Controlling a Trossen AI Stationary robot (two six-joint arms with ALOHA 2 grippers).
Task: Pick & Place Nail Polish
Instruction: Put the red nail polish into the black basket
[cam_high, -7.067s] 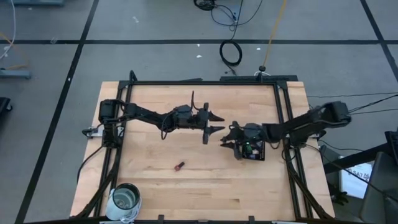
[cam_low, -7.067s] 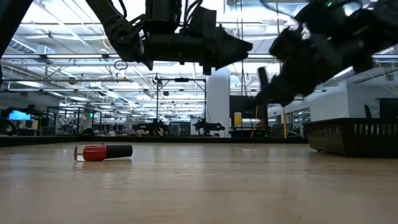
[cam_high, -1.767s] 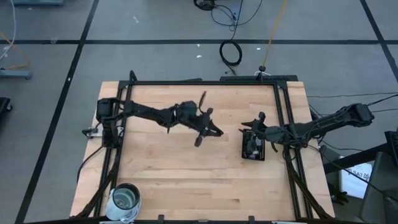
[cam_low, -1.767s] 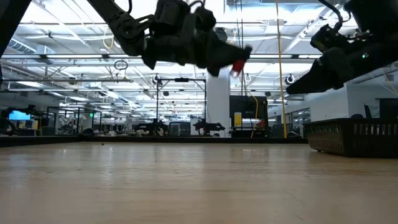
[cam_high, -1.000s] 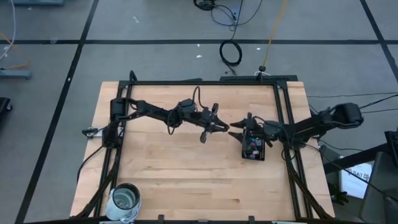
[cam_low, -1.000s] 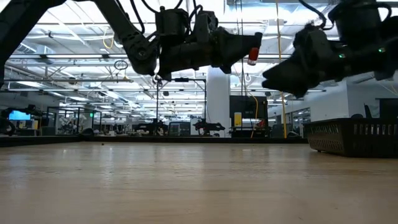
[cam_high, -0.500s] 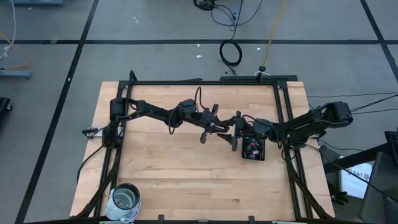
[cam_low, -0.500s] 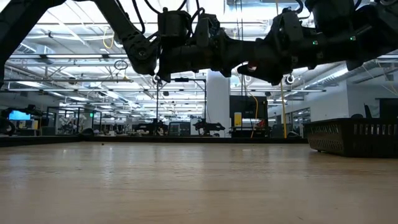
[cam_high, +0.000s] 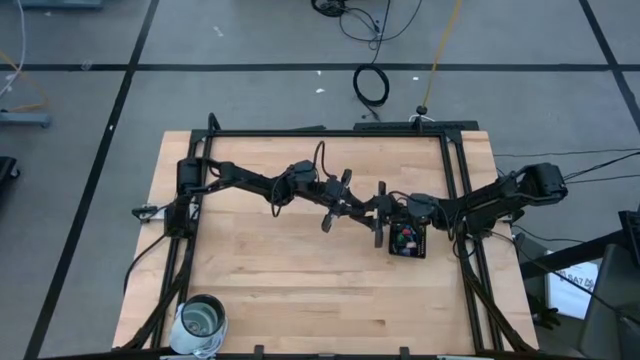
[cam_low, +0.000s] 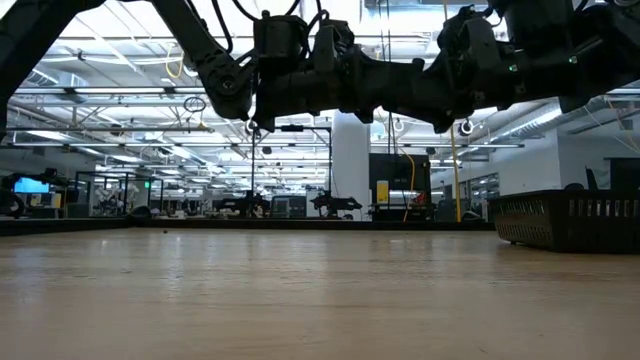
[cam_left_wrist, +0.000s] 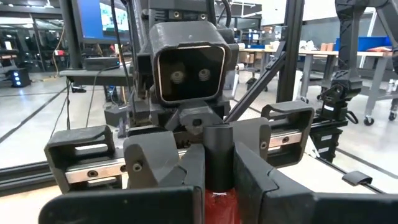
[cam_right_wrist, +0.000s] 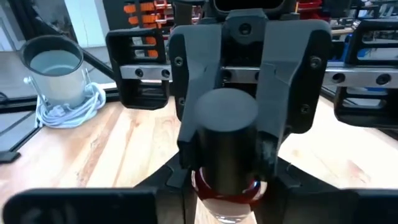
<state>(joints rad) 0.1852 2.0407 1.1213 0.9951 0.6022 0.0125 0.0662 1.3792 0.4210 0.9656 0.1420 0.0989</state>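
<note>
A red nail polish bottle (cam_left_wrist: 217, 208) with a dark cap (cam_right_wrist: 227, 140) is held upright in mid-air over the table's middle. My left gripper (cam_high: 352, 208) reaches it from the left and is shut on it. My right gripper (cam_high: 375, 214) faces it from the right and is shut on the same bottle. In the low view the two grippers meet high above the table (cam_low: 400, 95) and hide the bottle. My left gripper pinches the bottle between its two fingers, which meet the red body (cam_left_wrist: 217, 205) just below the cap. The fingers come level from the table's left. The bottle stands upright, cap up, lifted clear of the table. My right gripper has its two fingers (cam_left_wrist: 177, 168) against opposite sides of the same bottle, beside the cap's lower part (cam_left_wrist: 211, 168). They come level from the table's right, facing my left gripper. My own fingertips hide the exact place of contact in the right wrist view.
A black tray (cam_high: 421, 247) with several small bottles sits just right of the grippers; its wall shows in the low view (cam_low: 570, 220). A round metal cup (cam_high: 203, 322) stands at the near left corner. A black frame (cam_high: 330, 133) borders the table.
My right gripper has gone toward the table's left edge, from over the tray up to my left gripper's bottle, and its fingers now stand around it. The bottle's red, seen in the low view a second ago, is now hidden between the grippers.
</note>
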